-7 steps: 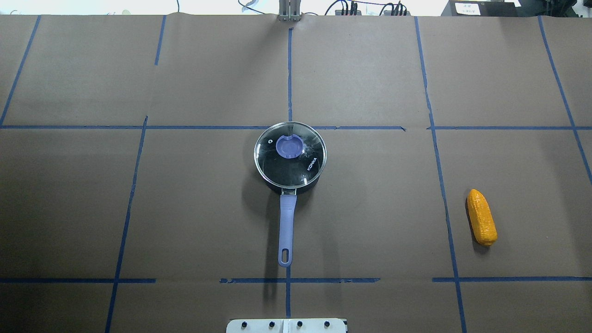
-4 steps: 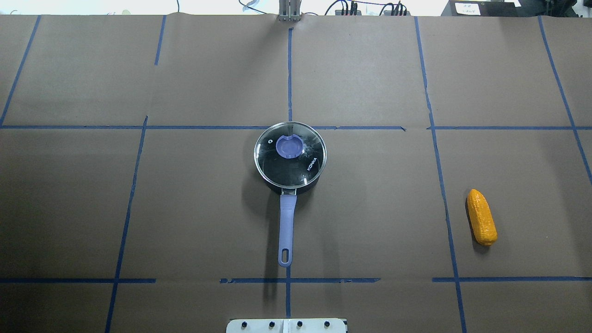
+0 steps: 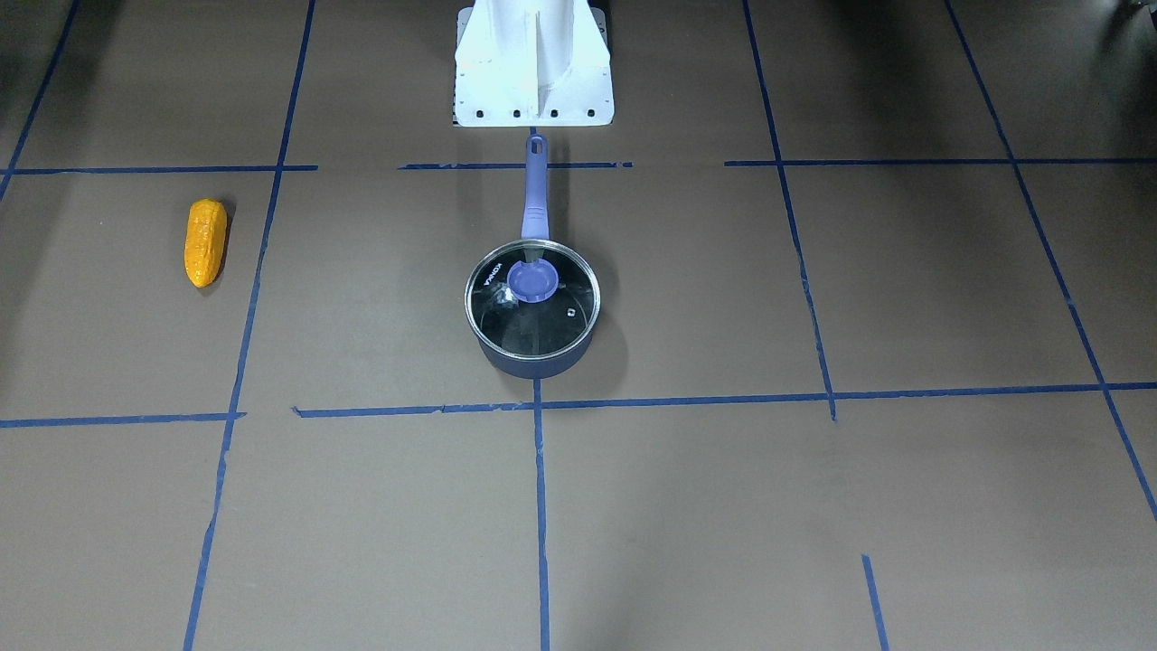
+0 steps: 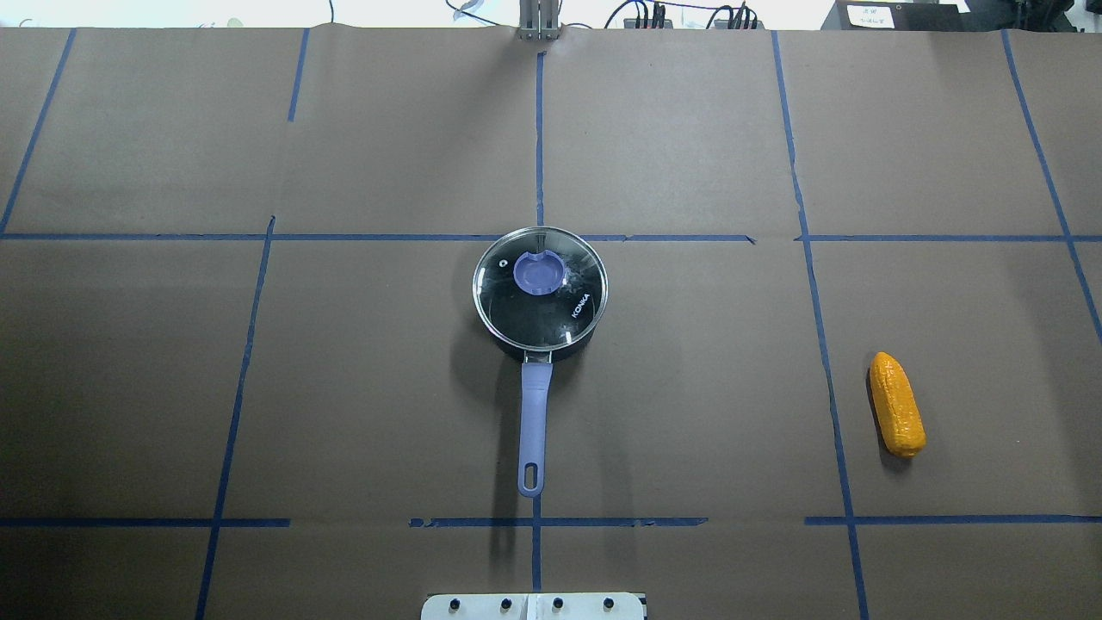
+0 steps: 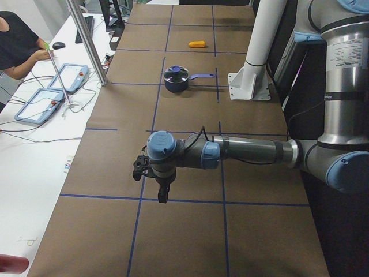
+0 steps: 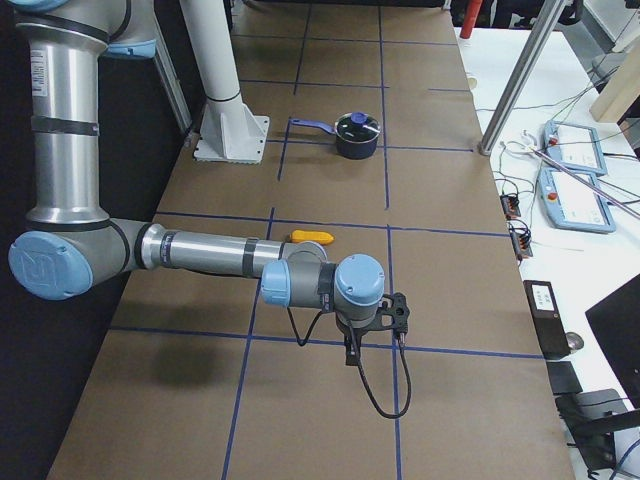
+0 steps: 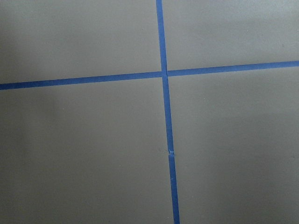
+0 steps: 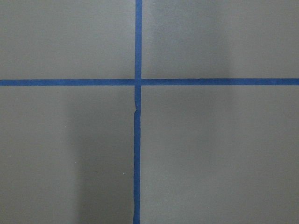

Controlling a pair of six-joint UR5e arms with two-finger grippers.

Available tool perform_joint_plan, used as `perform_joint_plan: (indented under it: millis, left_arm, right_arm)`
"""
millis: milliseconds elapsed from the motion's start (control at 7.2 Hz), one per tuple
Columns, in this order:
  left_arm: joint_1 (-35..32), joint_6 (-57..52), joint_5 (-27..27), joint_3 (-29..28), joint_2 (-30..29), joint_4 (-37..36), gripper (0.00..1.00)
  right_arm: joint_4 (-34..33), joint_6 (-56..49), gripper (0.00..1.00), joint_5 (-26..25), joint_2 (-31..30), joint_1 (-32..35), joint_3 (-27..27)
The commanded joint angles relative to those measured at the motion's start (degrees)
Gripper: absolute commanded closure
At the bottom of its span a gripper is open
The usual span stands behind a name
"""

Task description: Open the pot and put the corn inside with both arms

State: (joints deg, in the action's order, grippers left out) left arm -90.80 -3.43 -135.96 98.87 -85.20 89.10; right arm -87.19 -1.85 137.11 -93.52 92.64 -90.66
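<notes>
The pot [image 4: 540, 293] is seen at the middle of the table [image 4: 689, 155], which is covered in brown paper and marked off with lines of blue tape [image 4: 540, 129]. The pot is closed: its glass lid [image 4: 560, 323] is seated on the rim, with the blue knob [image 4: 540, 272] on top, and its handle [image 4: 534, 422] is pointed toward the white base [image 4: 534, 605] of the robot. The corn [image 4: 897, 405] is laid flat on the paper on the robot's right side, well apart from the pot and untouched. The left arm [image 5: 248, 151] is stretched out level over the table end on the robot's left, and the left gripper [image 5: 140, 168] is held above the paper, far from the pot. The right arm [image 6: 200, 252] is stretched out likewise at the opposite end, the right gripper [image 6: 397, 312] above the paper, with the corn seen beyond its forearm and apart from it. Whether either gripper is released or clenched cannot be told, since both are shown only in the side views. In both wrist views only paper and crossing tape are shown.
</notes>
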Motion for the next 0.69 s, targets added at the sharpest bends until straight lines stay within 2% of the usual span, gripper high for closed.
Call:
perform_joint_plan:
  millis: [0, 278, 556]
  left_arm:
    - [0.27, 1.05, 0.26, 3.58, -0.58, -0.76, 0.0]
    - [4.03, 7.18, 0.52, 10.68, -0.49, -4.34, 0.0]
    - [12.62, 19.8, 0.52, 21.83, -0.75, -9.19, 0.0]
  right_arm:
    - [0.0, 0.09, 0.0, 0.0, 0.0, 0.0, -0.04]
    - [0.0, 0.09, 0.0, 0.0, 0.09, -0.09, -0.04]
    - [0.0, 0.0, 0.0, 0.0, 0.09, -0.09, -0.04]
